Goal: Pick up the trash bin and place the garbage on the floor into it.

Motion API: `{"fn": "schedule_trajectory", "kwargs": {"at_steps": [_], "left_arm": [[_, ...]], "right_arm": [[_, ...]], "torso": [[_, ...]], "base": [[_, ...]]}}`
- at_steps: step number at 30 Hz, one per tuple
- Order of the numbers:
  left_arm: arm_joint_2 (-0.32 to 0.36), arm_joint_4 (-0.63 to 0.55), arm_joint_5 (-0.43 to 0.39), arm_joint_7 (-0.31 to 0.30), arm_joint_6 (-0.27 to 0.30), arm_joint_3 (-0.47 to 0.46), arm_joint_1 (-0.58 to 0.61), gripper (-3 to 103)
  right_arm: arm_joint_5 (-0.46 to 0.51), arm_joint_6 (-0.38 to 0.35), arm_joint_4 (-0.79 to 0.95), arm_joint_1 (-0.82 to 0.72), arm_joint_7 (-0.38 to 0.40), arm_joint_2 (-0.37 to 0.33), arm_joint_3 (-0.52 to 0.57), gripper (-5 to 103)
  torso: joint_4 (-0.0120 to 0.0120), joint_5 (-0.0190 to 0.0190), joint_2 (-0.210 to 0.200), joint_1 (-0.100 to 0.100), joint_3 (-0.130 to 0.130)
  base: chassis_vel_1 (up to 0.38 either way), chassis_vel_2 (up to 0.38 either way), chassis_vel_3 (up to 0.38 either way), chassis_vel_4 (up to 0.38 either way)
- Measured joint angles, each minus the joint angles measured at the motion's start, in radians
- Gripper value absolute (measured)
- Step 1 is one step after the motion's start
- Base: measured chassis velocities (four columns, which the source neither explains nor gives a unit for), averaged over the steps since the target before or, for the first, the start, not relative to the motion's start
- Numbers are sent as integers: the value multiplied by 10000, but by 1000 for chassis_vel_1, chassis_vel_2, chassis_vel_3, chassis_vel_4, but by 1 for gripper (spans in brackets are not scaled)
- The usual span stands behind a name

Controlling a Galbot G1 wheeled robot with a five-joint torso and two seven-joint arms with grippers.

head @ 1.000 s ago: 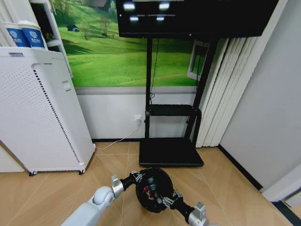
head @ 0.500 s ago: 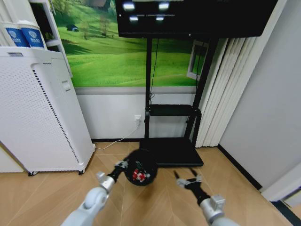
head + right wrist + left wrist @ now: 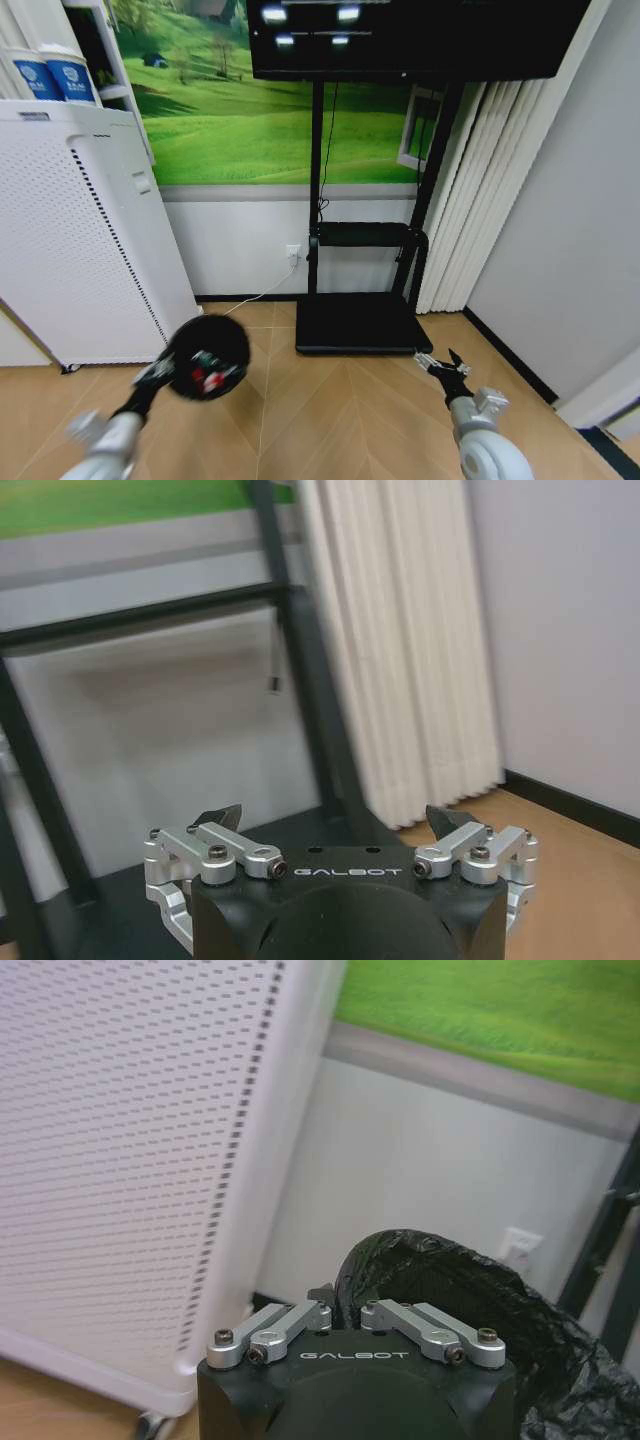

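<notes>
Nearest the robot, the left gripper [image 3: 160,371] holds the trash bin [image 3: 208,357] by its rim, lifted clear of the wooden floor [image 3: 330,420]. In the left wrist view the left gripper's [image 3: 342,1312] fingers [image 3: 322,1296] sit drawn together on the near edge of the black liner bag [image 3: 470,1300], so the jaws are clenched on the bin's rim, with the bin's mouth lying just beyond them. In the head view the bin is tipped so that its opening faces the camera; red-and-white garbage [image 3: 207,375] lies inside it, low in the opening.

On the robot's right, the right gripper [image 3: 440,364] hangs over bare floor, well apart from the bin. In the right wrist view the right gripper's [image 3: 335,818] two dark fingertips [image 3: 221,816] stand wide apart with nothing between them: the jaws are released.

Just beyond the bin, on the left, stands a tall white perforated appliance [image 3: 70,240] on small wheels, close beside the held bin. Two blue-and-white paper cups [image 3: 52,72] stand behind its top. Straight ahead is a black screen stand [image 3: 362,322], its flat base resting on the floor between the two grippers and farther off. White vertical blinds [image 3: 465,190] hang to its right. A white power cord [image 3: 262,290] runs from a wall socket to the floor. Farthest is the wall with a green meadow mural [image 3: 240,110].
</notes>
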Motion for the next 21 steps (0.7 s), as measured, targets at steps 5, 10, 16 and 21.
{"fn": "schedule_trajectory", "kwargs": {"at_steps": [5, 10, 16, 21], "left_arm": [[-1220, -161, -93, 17, -6, -1531, 1327, 7], [-2225, -87, 472, -291, -337, -2322, 1782, 7], [-2909, 308, 568, -172, -1024, -2742, 2386, 7], [-3127, 932, 577, 135, -1545, -2695, 2578, 7]], "right_arm": [[187, 153, -229, -63, -84, 90, 95, 100], [421, 158, -263, 118, -32, -20, -132, 100], [506, 190, -313, 238, -70, -16, -346, 100], [481, 347, -513, 203, -271, 25, -457, 100]], "torso": [[-4, 1, 1, -1, 0], [2, -2, 1, -1, 0], [3, 0, 1, -1, 1], [-2, 1, 0, -1, 1]], "base": [[0, 0, 0, 0], [0, 0, 0, 0], [0, 0, 0, 0], [0, 0, 0, 0]]}}
